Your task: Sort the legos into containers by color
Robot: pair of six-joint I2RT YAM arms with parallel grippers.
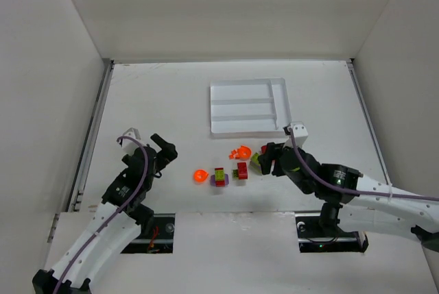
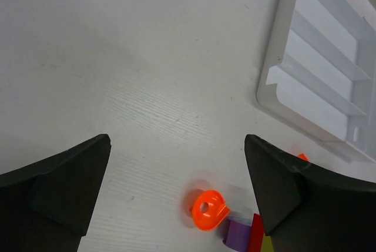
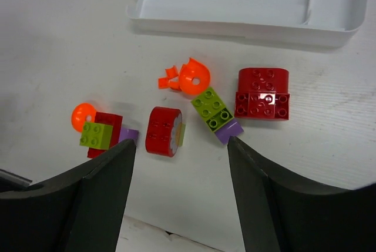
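The left gripper (image 2: 176, 146) and right gripper (image 3: 179, 161) are both released and empty, while the legos (image 1: 241, 170) lie crowded on the surface (image 1: 158, 95) near the white tray (image 1: 212, 109), so jaws closing on the red round piece (image 3: 164, 131) may also catch the lime brick (image 3: 211, 109).

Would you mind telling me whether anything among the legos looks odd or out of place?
Yes: a red round piece appears tipped on its side, and a lime brick sits stacked on a purple piece, so those two colours are joined.

You're in a robot lab: bare white walls (image 1: 226, 6) box the table (image 1: 158, 95), 2 arms (image 1: 116, 205) bolted at its near edge.
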